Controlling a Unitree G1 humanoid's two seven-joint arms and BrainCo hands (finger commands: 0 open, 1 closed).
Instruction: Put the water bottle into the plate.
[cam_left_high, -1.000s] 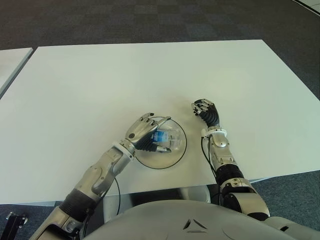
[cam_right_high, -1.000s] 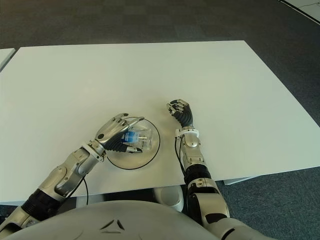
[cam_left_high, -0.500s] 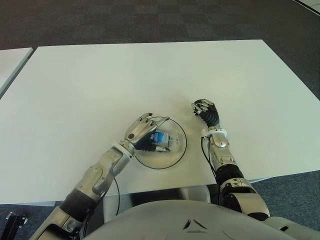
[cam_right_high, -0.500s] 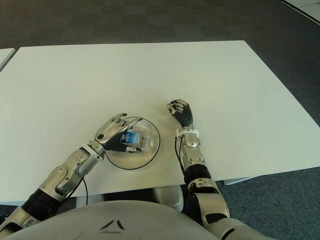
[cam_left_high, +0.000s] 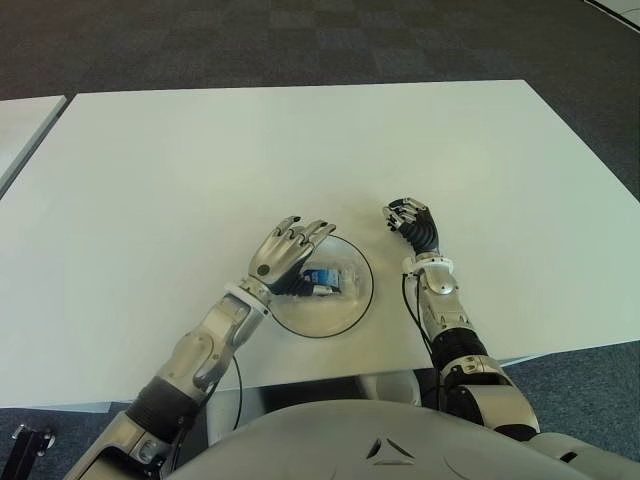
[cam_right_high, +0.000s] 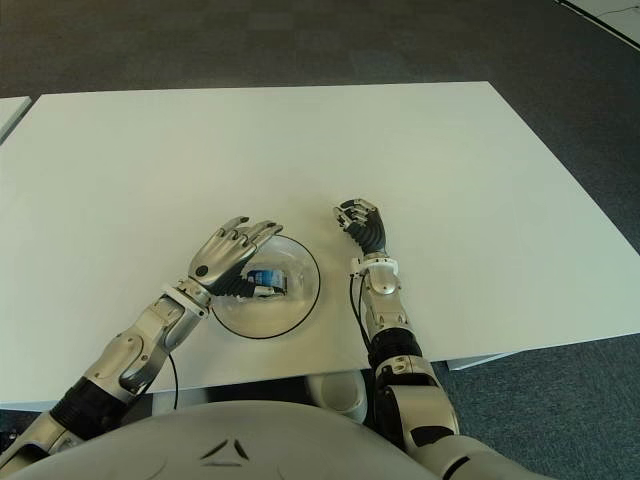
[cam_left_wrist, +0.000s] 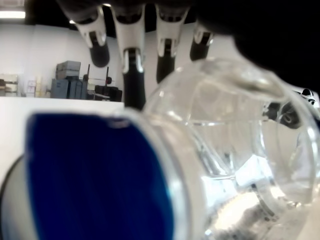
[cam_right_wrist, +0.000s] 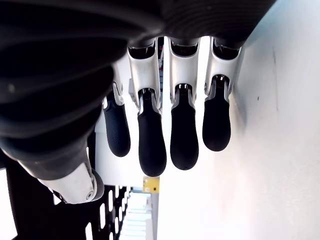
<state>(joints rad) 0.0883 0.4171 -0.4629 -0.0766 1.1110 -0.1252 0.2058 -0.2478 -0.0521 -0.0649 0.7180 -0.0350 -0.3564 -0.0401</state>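
Water bottle (cam_left_high: 325, 277) beneath spread left hand (cam_left_high: 285, 252)

Left robot hand (cam_left_high: 288, 252) with fingers spread, holding nothing; right robot hand (cam_left_high: 412, 222) loosely curled, empty.

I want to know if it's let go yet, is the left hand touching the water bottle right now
Cannot tell. In the eye views the left hand has its fingers spread above the water bottle lying in the plate, but its palm overlaps the bottle's near end.

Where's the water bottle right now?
The water bottle lies on its side in the plate near the table's front edge, under the open left robot hand.
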